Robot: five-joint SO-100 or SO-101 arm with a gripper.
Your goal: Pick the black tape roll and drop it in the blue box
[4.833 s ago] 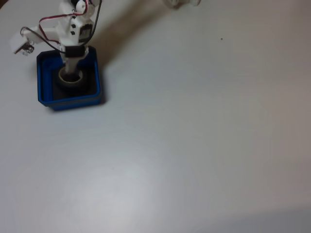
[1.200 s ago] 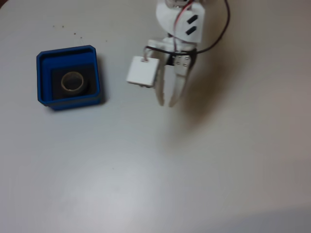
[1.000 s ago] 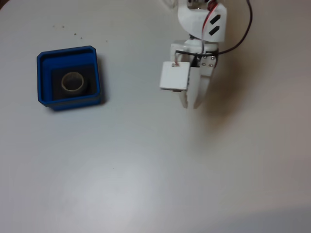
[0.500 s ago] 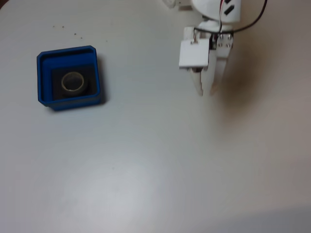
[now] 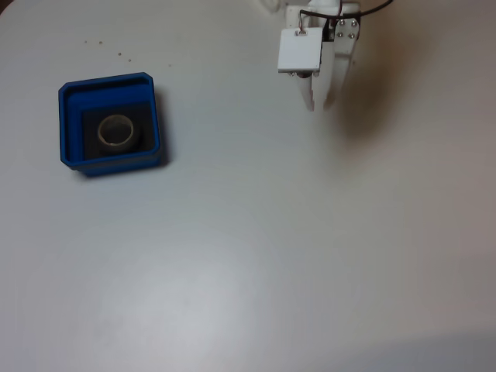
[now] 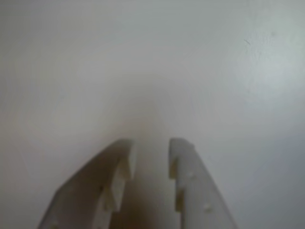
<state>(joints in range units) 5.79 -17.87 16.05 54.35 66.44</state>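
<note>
The black tape roll, a small ring with a pale inner core, lies flat on the dark floor of the blue box at the left of the fixed view. My white gripper hangs over the bare table near the top edge, far to the right of the box. Its fingers point down the picture with a narrow gap and hold nothing. In the wrist view the gripper shows two pale fingertips slightly apart above plain table.
The white tabletop spreads open below and to the right of the box. The white camera block rides on the gripper's left side. A soft shadow falls to the right of the gripper.
The gripper has left the box, leaving the tape roll inside it, swung right across the table and then drawn back toward the top edge. Box and roll have stayed put.
</note>
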